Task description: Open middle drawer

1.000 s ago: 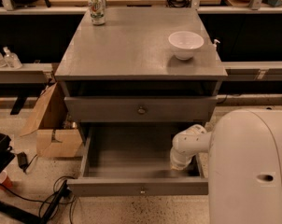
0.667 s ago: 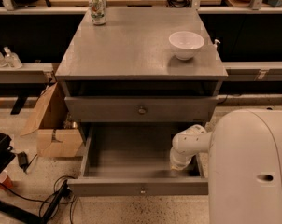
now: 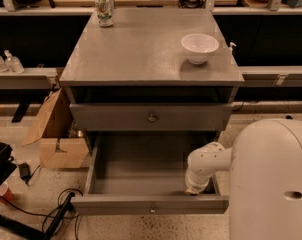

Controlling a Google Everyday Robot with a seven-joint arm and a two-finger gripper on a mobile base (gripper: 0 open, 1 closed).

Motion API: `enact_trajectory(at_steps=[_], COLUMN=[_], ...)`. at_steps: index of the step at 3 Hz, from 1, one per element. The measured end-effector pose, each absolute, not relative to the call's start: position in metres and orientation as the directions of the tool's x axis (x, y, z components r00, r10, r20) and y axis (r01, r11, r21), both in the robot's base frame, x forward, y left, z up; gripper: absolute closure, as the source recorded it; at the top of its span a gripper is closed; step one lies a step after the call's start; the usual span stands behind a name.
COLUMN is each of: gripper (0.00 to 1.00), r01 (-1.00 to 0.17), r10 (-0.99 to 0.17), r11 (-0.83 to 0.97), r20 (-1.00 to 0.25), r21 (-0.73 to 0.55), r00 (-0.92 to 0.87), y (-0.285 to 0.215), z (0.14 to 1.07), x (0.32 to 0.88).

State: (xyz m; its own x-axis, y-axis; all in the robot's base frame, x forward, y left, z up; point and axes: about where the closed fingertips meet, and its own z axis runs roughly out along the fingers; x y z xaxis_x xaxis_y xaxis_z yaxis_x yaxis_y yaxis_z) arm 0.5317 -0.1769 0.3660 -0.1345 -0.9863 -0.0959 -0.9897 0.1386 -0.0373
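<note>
Inside open middle drawer (image 3: 141,161), front right: hand (image 3: 193,187); can (image 3: 105,10) label unreadable.

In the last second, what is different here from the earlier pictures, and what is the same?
Little has visibly changed. The tool is low in the right front corner of the open drawer, as before. The drawer is out slightly further, and the bowl and can are where they were.

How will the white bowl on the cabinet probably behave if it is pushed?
The white bowl looks low and wide, so it likely slides rather than tips. It seems ceramic, probably breakable. The gripper is down in the open middle drawer.
</note>
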Motion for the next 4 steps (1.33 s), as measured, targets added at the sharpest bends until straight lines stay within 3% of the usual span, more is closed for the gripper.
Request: enact_trajectory(at_steps=[4], gripper=[1.0], r01=[-0.987], r10=[-0.983], r11=[0.159], r20=[-0.094], r21=[0.02], r00=[-0.16], y=[-0.175], z=[0.37], x=[0.502])
